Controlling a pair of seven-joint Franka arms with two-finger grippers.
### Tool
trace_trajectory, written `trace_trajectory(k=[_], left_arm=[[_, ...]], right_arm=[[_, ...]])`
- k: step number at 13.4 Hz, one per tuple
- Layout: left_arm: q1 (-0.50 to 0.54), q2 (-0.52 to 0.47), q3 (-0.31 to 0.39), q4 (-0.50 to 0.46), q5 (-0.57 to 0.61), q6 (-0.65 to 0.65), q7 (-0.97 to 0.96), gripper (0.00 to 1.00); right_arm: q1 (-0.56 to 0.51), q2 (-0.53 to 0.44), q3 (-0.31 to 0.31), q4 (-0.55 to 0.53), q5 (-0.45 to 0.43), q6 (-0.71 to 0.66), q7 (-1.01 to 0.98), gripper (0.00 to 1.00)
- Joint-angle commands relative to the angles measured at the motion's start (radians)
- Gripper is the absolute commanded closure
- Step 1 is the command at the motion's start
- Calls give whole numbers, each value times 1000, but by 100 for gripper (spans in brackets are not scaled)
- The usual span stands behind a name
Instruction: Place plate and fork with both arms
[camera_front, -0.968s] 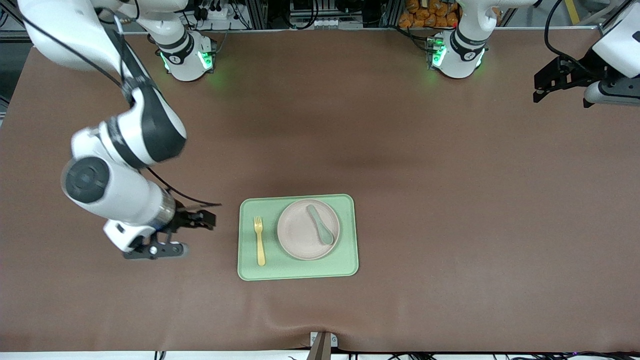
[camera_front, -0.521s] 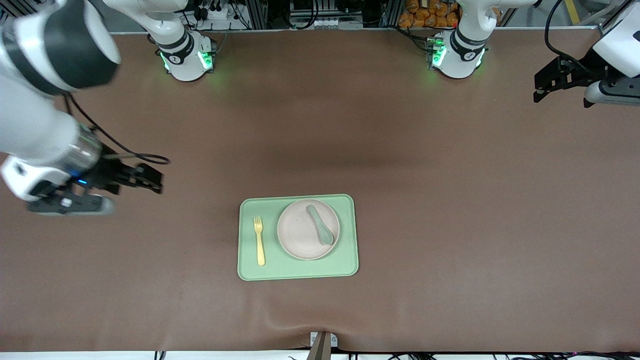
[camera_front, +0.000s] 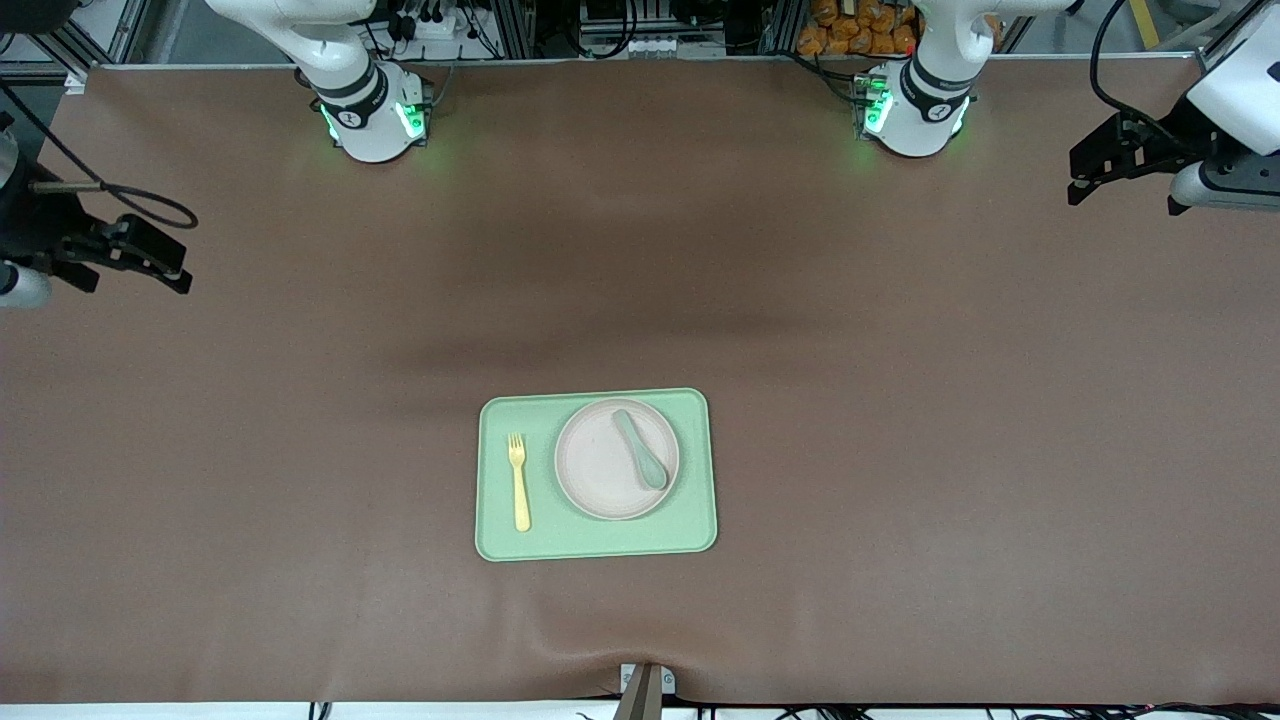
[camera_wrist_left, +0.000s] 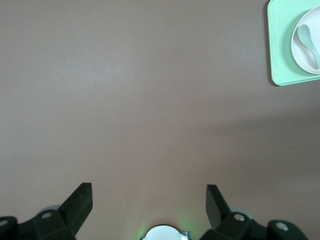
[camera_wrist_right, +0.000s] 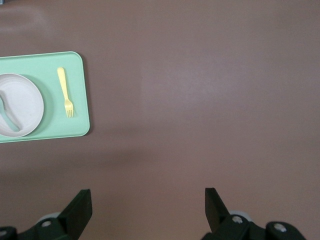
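Tray (camera_front: 596, 545): lay flat on the table (camera_front: 900, 400), nearer the front camera than both bases.
Plate (camera_front: 600, 475): sat on the tray, toward the left arm's end of it.
Spoon (camera_front: 640, 450): rested on the plate, slanted.
Fork (camera_front: 519, 482): lay on the tray just beside the plate, toward the right arm's end, apart from the plate's rim.
Left gripper (camera_wrist_left: 149, 200): hung over bare table at the left arm's end, well apart from the tray; fingers spread wide, nothing between them.
Right gripper (camera_wrist_right: 148, 202): hung over bare table at the right arm's end, well apart from the tray; fingers spread wide, nothing held.
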Motion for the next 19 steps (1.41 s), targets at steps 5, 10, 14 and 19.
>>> trace_trajectory(k=[5, 10, 14, 19], left_arm=[[6, 1, 1, 11, -16, -10, 8, 0], [6, 1, 1, 11, -16, -10, 8, 0], [6, 2, 2, 11, -16, -10, 8, 0], [6, 2, 2, 12, -15, -9, 0, 0]], right_arm=[[-1, -101, -61, -145, 9, 106, -82, 0], [3, -29, -73, 20, 3, -44, -82, 0], [6, -22, -77, 29, -16, -43, -84, 0], [17, -24, -77, 64, -11, -62, -76, 0]])
